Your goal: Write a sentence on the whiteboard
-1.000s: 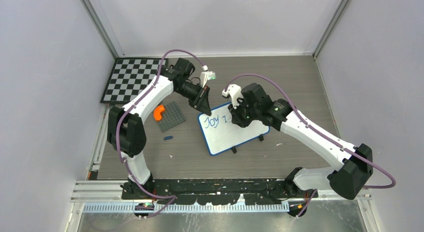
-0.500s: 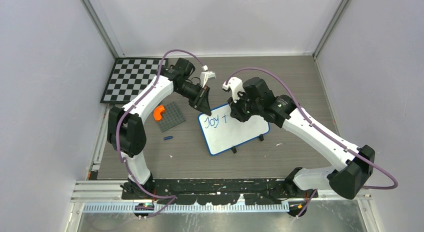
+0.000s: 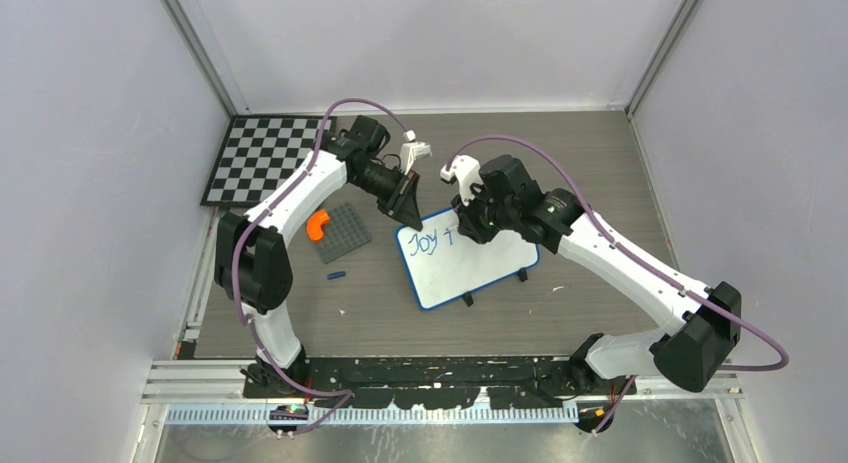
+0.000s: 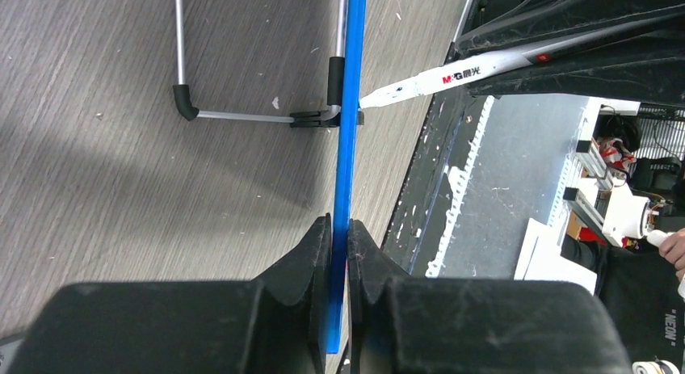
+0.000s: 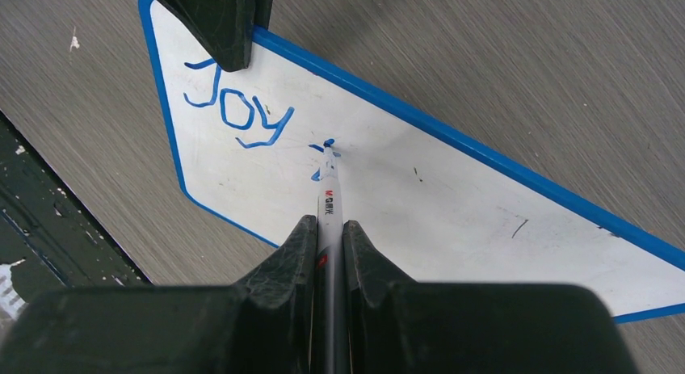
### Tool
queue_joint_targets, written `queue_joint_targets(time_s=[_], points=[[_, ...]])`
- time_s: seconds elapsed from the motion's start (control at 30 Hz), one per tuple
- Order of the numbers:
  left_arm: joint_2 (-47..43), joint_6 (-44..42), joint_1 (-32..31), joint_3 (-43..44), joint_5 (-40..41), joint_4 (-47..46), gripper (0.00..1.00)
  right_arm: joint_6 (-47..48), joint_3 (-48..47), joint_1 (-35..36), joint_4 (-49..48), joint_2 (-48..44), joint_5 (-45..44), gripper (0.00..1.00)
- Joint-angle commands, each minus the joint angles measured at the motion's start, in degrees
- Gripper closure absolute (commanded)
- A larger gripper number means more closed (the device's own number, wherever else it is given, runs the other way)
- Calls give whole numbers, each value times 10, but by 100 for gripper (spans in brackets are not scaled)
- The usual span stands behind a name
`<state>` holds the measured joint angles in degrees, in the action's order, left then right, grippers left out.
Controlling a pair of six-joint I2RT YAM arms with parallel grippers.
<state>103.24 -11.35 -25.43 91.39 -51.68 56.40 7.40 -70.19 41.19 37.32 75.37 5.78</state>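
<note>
The whiteboard [image 3: 470, 268] rests on the table in its blue frame. My left gripper [image 3: 408, 209] is shut on the frame's far-left corner; in the left wrist view the blue frame edge [image 4: 349, 132] runs between the jaws of the left gripper [image 4: 339, 225]. My right gripper [image 5: 329, 222] is shut on a white marker [image 5: 328, 203], whose tip touches the whiteboard [image 5: 452, 196]. The sentence [image 5: 238, 111] reads "JOY" in blue, with a small cross-like stroke beside the tip. From above, the right gripper [image 3: 476, 227] hangs over the board's upper middle, covering part of the sentence [image 3: 425, 243].
A black-and-white checkerboard [image 3: 262, 158] lies at the far left. A grey studded plate [image 3: 344, 235] with an orange piece [image 3: 318, 223] sits left of the board. A small blue cap [image 3: 337, 275] lies nearer. The board's wire leg [image 4: 186, 107] shows behind it.
My right gripper has shifted a little away over the board with the marker. The stroke after "JOY" has grown into a cross-like mark. The left arm has stayed put.
</note>
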Motion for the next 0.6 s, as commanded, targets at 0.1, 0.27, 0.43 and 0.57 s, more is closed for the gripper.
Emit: queue_joint_targets(time_s=[0.1, 0.27, 0.43, 0.57], points=[[3, -1, -12, 1, 14, 9, 100, 8, -3, 0, 2, -25, -12, 100], [3, 0, -12, 2, 12, 9, 100, 4, -5, -1, 20, -42, -7, 100], [2, -1, -12, 2, 13, 10, 100, 7, 11, -2, 12, -40, -16, 100], [2, -1, -12, 1, 13, 9, 100, 5, 4, -2, 3, -29, -13, 100]])
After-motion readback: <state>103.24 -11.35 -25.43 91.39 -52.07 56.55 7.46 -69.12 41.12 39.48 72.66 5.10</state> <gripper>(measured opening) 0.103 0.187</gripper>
